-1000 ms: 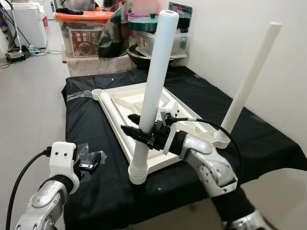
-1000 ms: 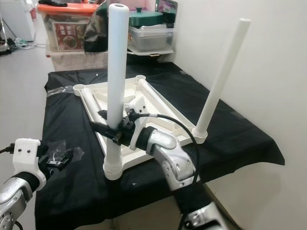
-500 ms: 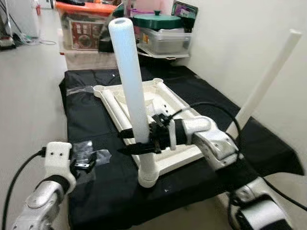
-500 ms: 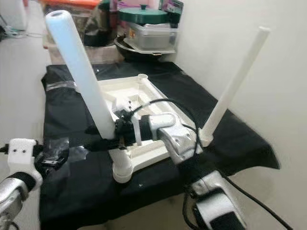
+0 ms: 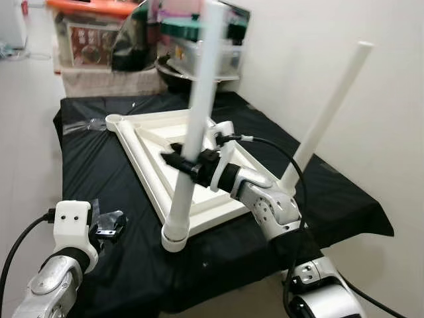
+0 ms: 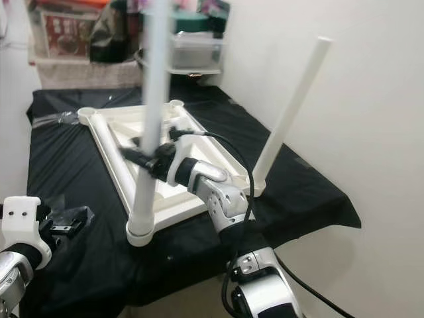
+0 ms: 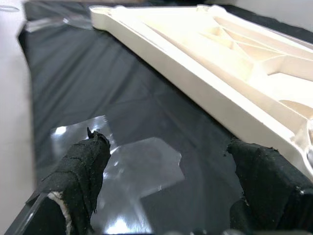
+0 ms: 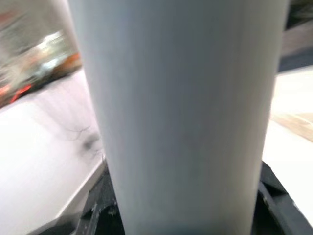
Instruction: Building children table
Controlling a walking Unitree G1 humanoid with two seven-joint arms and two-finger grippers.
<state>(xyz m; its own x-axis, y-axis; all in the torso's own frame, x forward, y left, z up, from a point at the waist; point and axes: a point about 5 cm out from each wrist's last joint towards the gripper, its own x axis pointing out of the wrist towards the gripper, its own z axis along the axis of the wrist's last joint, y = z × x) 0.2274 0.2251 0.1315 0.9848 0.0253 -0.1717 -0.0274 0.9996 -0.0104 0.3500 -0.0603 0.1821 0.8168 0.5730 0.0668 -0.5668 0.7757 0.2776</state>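
Black cloth (image 5: 99,159) covers the work surface; plastic bins sit beyond it against the back of the room. Nearest, left gripper (image 5: 109,224) hovers low over the cloth, fingers (image 7: 83,166) spread and holding nothing, a clear plastic scrap (image 7: 142,169) under them. Beyond and to its right, the upturned white tabletop (image 5: 142,142) lies flat on the cloth. Right gripper (image 5: 177,161) is clamped on the near table leg (image 5: 192,142), which stands slightly tilted with its foot in the near corner socket (image 5: 175,240). A second leg (image 5: 328,109) stands in the corner socket farther right of that gripper. Judged step: seating the near leg. Next move likely calls for straightening it and pressing down until it sits firm; the far corner socket (image 5: 114,120) is unfilled.
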